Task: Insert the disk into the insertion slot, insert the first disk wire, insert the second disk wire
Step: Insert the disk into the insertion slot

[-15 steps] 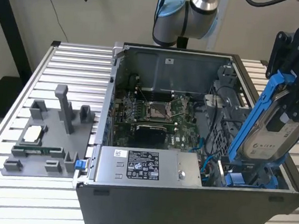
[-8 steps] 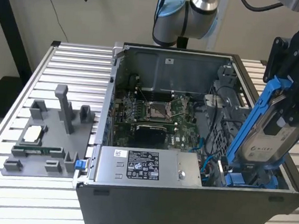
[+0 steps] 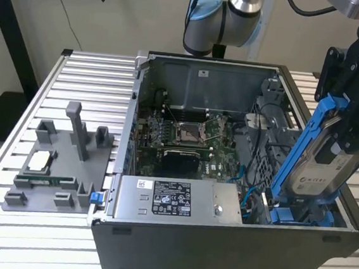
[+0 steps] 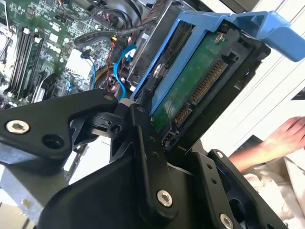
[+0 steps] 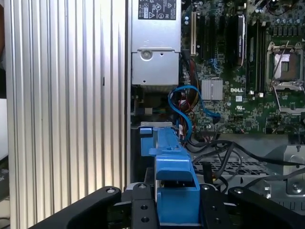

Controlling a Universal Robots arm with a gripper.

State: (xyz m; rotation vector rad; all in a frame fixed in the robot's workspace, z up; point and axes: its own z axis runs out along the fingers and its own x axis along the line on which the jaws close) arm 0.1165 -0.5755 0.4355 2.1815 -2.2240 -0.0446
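The disk (image 3: 320, 168) is held clamped in the gripper (image 3: 348, 140), tilted, with its lower edge at the insertion slot (image 3: 290, 212) on the exterior view's right. If it is lowered misaligned, jamming against the cage or pinching of the blue cables (image 3: 248, 191) may be caused.

Disk (image 3: 324, 169): flat silver-grey drive with a white label and a bright blue frame. It is clamped in the gripper (image 3: 343, 142) and steeply tilted, upper end toward the exterior view's right, lower end down in the slot (image 3: 260, 168). It is not seated flat. In the second wrist view its green circuit board and bare connector face up.

Slot: grey perforated bay at the case's corner.

Blue wire (image 5: 183, 102): looped loose nearby, not attached to the disk.
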